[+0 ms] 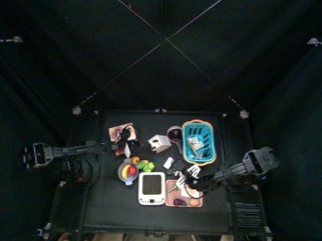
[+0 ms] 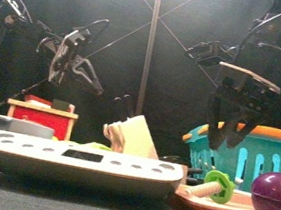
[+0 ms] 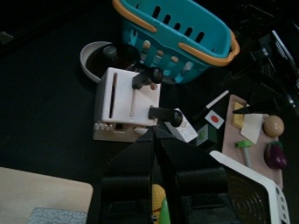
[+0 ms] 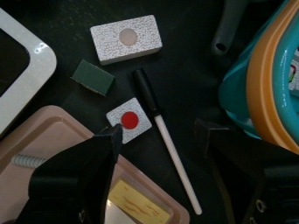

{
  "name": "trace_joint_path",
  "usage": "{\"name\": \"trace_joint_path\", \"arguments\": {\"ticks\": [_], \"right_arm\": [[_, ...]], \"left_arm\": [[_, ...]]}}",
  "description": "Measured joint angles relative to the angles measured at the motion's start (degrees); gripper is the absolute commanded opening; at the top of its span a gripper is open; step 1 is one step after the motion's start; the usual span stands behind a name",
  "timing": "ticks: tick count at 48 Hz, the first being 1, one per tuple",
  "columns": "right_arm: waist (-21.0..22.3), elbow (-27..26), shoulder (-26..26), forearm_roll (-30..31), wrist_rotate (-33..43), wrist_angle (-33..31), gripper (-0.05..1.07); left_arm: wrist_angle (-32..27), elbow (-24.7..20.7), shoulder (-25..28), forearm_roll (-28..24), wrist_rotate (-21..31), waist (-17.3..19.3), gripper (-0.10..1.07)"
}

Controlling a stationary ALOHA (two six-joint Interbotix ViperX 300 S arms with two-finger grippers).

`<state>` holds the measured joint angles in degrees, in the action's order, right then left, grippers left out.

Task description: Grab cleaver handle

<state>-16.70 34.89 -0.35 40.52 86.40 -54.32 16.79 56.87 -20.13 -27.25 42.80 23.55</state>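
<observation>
A white knife block (image 3: 121, 98) stands mid-table with two black handles (image 3: 162, 114) sticking out of it; I cannot tell which one is the cleaver's. The block also shows in the top view (image 1: 157, 141) and the front view (image 2: 132, 136). My left gripper (image 3: 159, 175) is nearly shut and empty, raised to the left of the block (image 2: 77, 63). My right gripper (image 4: 158, 171) is open and empty, hanging above a thin black-handled white tool (image 4: 160, 140) beside the teal basket (image 2: 238, 149).
A teal basket with an orange rim (image 1: 199, 139) stands at the back right. A white electric hob and a pink cutting board (image 1: 186, 195) with a purple vegetable (image 2: 275, 190) lie at the front. A fruit bowl (image 1: 132, 171), a red box (image 2: 40, 118) and small cards (image 4: 122, 39) lie around.
</observation>
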Motion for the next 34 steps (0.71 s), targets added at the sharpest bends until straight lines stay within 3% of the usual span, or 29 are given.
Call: {"name": "trace_joint_path", "arguments": {"ticks": [15,29,34], "right_arm": [[-0.44,-2.37,-0.53,-6.24,-1.41,1.67,0.97],[-2.11,-4.13,-0.97,-24.08,-20.21,-0.53,0.97],[-3.78,-4.39,-0.97,-27.33,-23.20,-2.55,0.97]], "left_arm": [[0.00,0.09,0.00,0.00,0.00,0.00,0.44],[-0.18,0.09,0.00,0.00,0.00,0.00,0.44],[-0.26,0.09,0.00,0.00,-0.09,0.00,0.44]]}}
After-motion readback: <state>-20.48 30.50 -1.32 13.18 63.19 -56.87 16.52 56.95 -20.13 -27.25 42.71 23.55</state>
